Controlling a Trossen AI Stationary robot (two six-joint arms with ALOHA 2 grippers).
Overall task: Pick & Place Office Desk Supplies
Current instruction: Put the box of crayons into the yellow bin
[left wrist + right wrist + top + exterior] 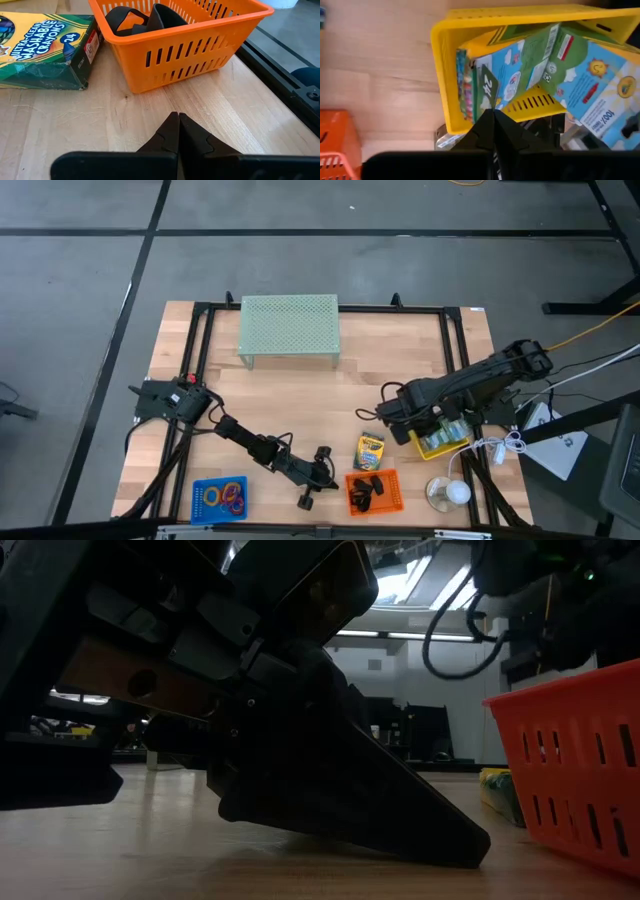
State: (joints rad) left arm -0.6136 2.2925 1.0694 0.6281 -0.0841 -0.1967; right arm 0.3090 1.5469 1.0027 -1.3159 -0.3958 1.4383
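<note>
Plainly, both the left end effector [178, 131] and right end effector [493, 125] are pressed together, beside "WASHABLE CRAYONS 24" crayon box [45, 50].

We've got a pale green mesh riser [289, 327] sitting at the far side of the wooden table [400, 375], with a black frame [452, 330] running round the tabletop. Near the front right corner there's a white bulb-looking thing [457, 492] on a round clear dish [437, 494], maybe glass, hard to say.
</note>
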